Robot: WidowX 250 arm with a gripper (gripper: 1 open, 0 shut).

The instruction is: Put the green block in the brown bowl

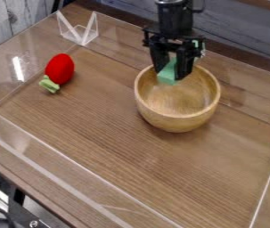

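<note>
Gripper [173, 64] jaws are clamped on the block [170, 73], which hangs slanted between them, its lower end showing below the fingertips. That end sits over the far part of the bowl [177, 116], about level with the far rim; whether it is already inside the rim or just above it I cannot tell from this one view.

The step in hand looks like the lowering before release. To do it well, the block should travel a little toward the bowl's middle, so that it clears the thick far wall, and the jaws should part only once its lower end is down inside. Dropped from the rim, a flat bar like this could tip and slide out over the edge. The fingers flank the block closely, so they need room inside the wall when they spread.

Nothing lies in the bowl; its wood floor shows bare. Well left of the bowl a red toy [59, 68] rests on the table [137, 178], and beyond that a clear stand [77, 29] sits near the table's back edge.
</note>
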